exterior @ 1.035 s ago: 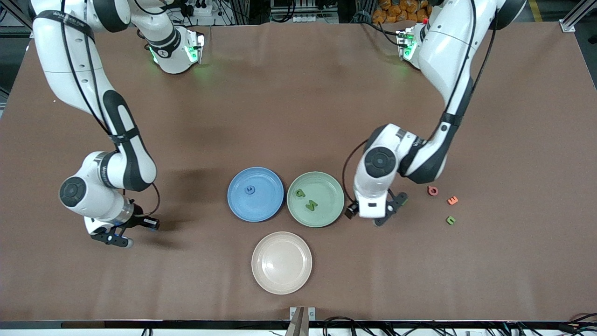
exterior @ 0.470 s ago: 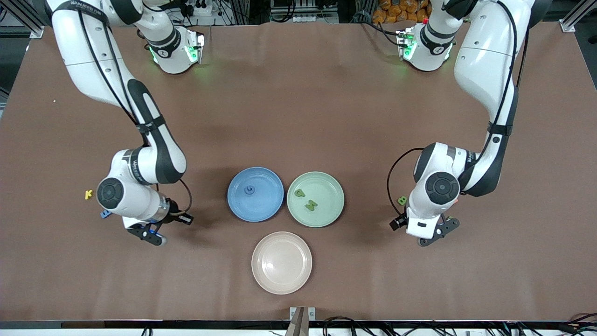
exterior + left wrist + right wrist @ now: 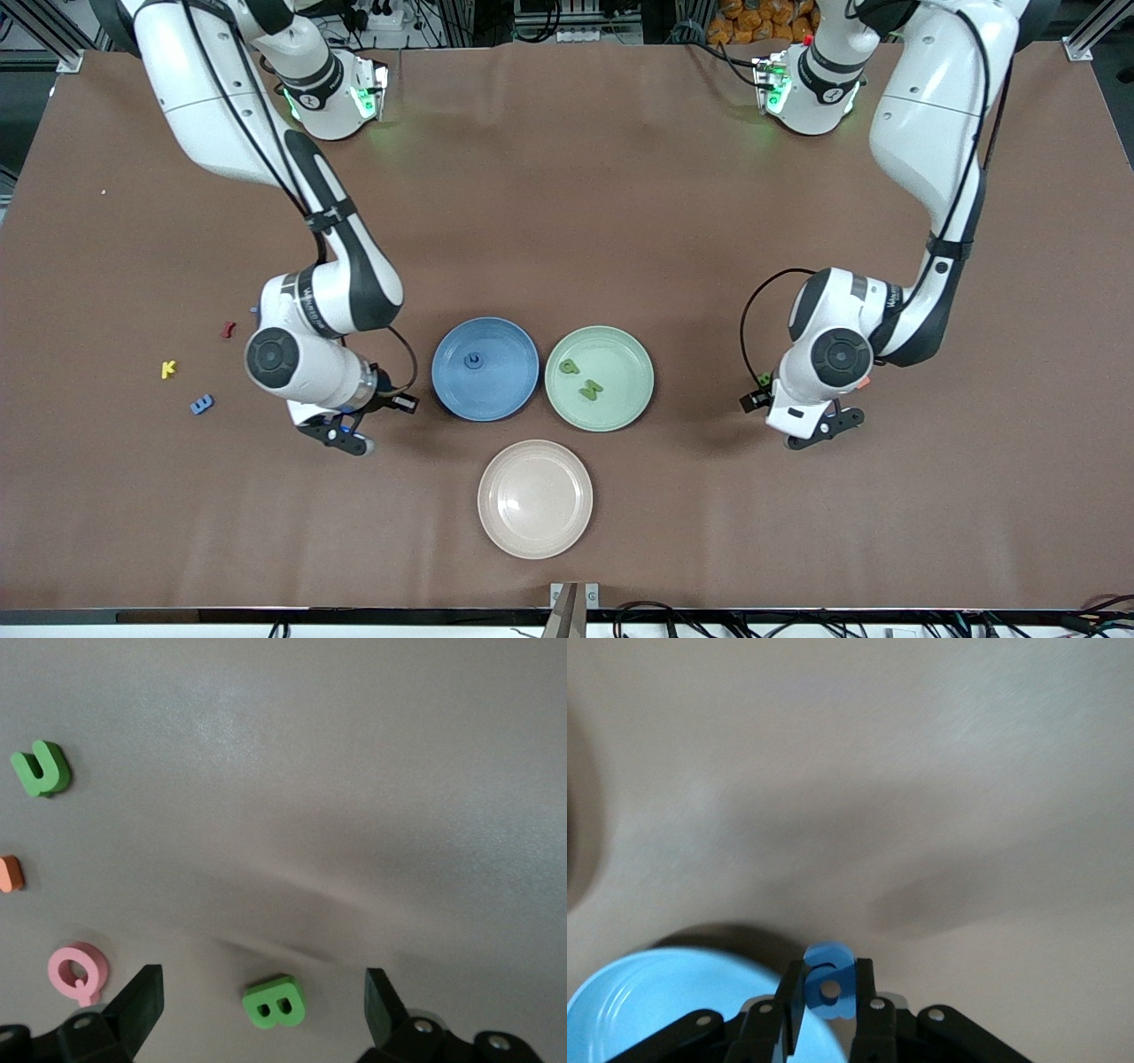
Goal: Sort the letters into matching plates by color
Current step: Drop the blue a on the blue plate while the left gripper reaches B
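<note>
**Letters: one blue piece pinched in the right gripper, a green B lying between the left gripper's spread fingers**

Front view: you are looking at the blue plate (image 3: 485, 369) and the green plate (image 3: 600, 378) sitting side by side at mid-table, with a beige-pink plate (image 3: 535, 499) lying nearer the camera. A small blue letter (image 3: 476, 360) is resting in the blue plate, and two green letters (image 3: 582, 377) are lying in the green one. Your right gripper (image 3: 341, 436) is hanging over bare table just beside the blue plate, toward the right arm's end. A blue E (image 3: 202, 404), a yellow K (image 3: 168, 369) and a red letter (image 3: 228, 330) are lying well apart from it, closer to that end. Your left gripper (image 3: 819, 428) is hovering over the table toward the left arm's end, well apart from the green plate.

Left wrist view: the fingers (image 3: 133, 1010) are standing wide apart, gripping nothing. A green B (image 3: 275, 1001) is lying flat on the table between them. A pink Q (image 3: 78, 971) is lying just beside one finger, with an orange letter (image 3: 9, 873) and a green U (image 3: 42, 768) lying farther off.

Right wrist view: the fingers (image 3: 866, 997) are clamping a blue letter piece (image 3: 829, 981), which is sticking out between their tips. The blue plate's rim is showing just beside the gripper.
</note>
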You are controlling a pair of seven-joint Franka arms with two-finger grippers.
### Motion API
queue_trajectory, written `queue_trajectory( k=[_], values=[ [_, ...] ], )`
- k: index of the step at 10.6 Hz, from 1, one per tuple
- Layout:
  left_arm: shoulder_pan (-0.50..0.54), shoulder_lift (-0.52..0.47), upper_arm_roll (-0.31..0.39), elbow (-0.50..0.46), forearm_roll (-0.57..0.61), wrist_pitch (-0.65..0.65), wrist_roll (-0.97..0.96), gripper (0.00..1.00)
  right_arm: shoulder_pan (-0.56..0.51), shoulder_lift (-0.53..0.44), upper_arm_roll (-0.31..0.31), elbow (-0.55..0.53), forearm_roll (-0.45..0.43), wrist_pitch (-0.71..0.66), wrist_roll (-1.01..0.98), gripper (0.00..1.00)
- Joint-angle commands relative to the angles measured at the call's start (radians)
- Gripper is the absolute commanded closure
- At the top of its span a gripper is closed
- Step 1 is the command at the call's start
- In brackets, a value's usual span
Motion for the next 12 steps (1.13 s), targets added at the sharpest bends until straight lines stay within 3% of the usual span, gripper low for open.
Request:
queue_trajectory(
  k=[1, 8, 12],
  values=[
    [0.070, -0.049, -0.080, -0.047, 0.001, -0.007, 0.039, 0.00, 0.068, -0.004, -0.002, 0.001, -0.018, -0.015, 0.073, 0.86],
    [0.063, -0.020, -0.078, -0.063, 0.000, -0.007, 0.007, 0.00, 0.134, 0.007, 0.079, 0.001, -0.085, -0.010, 0.203, 0.86],
    [0.072, -0.020, -0.078, -0.067, -0.002, -0.007, -0.384, 0.00, 0.177, 0.013, 0.085, 0.001, -0.085, -0.004, 0.226, 0.86]
  ],
)
